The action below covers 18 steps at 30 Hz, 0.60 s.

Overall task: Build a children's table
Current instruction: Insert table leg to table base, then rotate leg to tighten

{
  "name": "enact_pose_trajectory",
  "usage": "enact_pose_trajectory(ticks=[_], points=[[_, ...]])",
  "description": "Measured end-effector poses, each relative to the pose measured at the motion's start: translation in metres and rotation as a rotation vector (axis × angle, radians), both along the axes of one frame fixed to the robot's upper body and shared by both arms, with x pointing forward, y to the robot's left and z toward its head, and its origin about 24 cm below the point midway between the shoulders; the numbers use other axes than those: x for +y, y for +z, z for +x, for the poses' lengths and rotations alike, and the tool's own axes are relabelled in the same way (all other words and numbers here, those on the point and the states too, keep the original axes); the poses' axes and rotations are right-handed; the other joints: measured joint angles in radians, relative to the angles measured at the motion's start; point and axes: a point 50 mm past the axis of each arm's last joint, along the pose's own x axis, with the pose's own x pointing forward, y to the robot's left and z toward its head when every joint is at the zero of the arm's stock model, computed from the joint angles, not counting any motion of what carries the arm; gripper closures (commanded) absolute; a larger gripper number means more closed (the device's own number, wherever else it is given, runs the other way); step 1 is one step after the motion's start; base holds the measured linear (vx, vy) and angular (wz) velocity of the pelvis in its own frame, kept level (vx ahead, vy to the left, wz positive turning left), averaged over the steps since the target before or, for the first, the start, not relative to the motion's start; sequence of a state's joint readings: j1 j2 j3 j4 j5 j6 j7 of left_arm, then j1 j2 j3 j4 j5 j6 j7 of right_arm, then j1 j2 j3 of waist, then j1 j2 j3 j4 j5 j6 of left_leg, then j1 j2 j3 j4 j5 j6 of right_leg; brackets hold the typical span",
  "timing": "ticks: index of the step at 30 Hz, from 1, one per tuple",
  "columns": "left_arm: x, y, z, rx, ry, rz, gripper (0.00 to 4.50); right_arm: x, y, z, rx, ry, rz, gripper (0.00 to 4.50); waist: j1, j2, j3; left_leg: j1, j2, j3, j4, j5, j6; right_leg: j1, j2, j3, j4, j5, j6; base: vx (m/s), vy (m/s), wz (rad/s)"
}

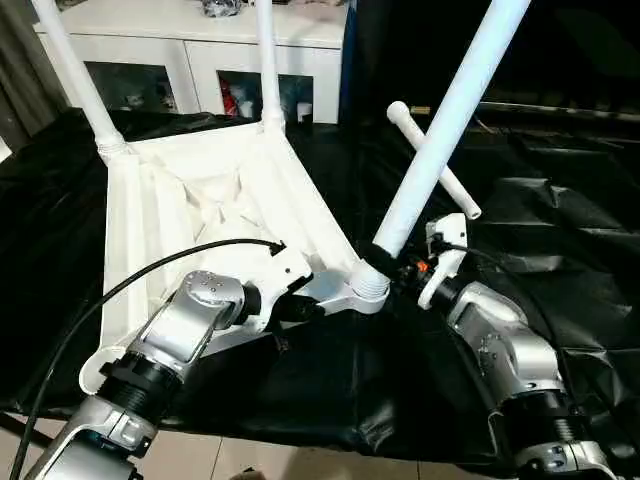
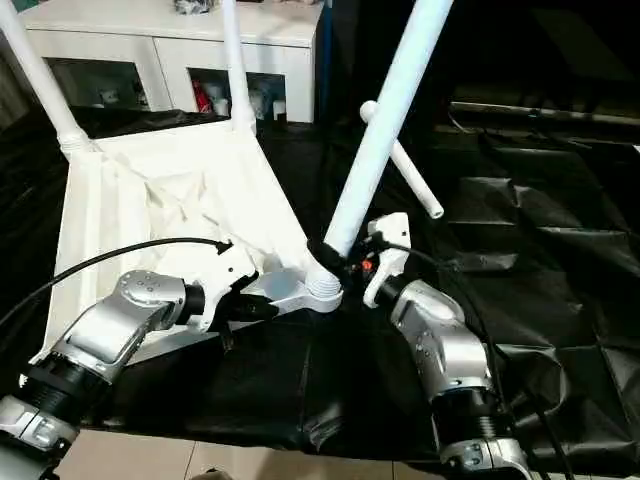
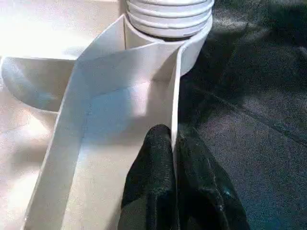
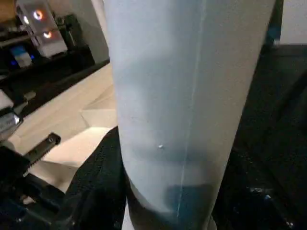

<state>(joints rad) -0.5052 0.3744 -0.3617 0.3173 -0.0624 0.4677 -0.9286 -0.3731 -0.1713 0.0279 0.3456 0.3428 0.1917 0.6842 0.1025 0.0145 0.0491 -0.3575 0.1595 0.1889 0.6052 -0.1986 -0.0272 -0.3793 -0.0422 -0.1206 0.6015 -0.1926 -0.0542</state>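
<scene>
Up close, upturned tabletop (image 1: 190,200) on black sheet (image 1: 560,230), left gripper (image 3: 175,158) jaws pinched on its rim, right gripper (image 1: 395,265) jaws clamped on leaning leg (image 1: 440,140), loose leg (image 1: 435,160) behind.

Black sheet (image 1: 560,300) covers the work surface; upside-down white tabletop (image 1: 200,200) rests on it, loose white leg (image 1: 437,163) lying just beside.

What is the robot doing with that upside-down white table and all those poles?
It is building a children's table. The white plastic tabletop lies upside down on black sheeting. The left gripper pinches the tabletop's thin edge wall near a corner, and the right gripper is closed around a long white tubular leg at that corner socket. Two legs already stand at the far corners; another lies loose behind.
</scene>
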Motion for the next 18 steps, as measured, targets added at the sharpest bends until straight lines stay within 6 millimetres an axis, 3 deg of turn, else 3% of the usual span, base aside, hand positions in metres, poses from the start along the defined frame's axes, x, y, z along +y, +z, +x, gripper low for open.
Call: enact_pose_trajectory(ticks=[7,18], points=[[0.001,-0.001,0.002,-0.004,-0.005,0.011,4.5,0.007,0.006,0.004,-0.068,0.098,-0.182,2.61,-0.003,-0.003,0.001,0.007,0.0,0.0,0.0,0.0,0.0,0.006,0.0,0.0,0.0,0.0,0.0,0.0,0.0,0.0],[0.002,-0.001,0.001,-0.005,-0.015,0.016,4.5,0.005,0.009,0.013,-0.033,0.222,-0.243,2.61,-0.002,-0.012,0.0,0.009,0.0,0.001,-0.002,0.0,0.0,0.008,0.0,0.0,-0.002,0.0,0.001,0.0,0.0,0.0]])
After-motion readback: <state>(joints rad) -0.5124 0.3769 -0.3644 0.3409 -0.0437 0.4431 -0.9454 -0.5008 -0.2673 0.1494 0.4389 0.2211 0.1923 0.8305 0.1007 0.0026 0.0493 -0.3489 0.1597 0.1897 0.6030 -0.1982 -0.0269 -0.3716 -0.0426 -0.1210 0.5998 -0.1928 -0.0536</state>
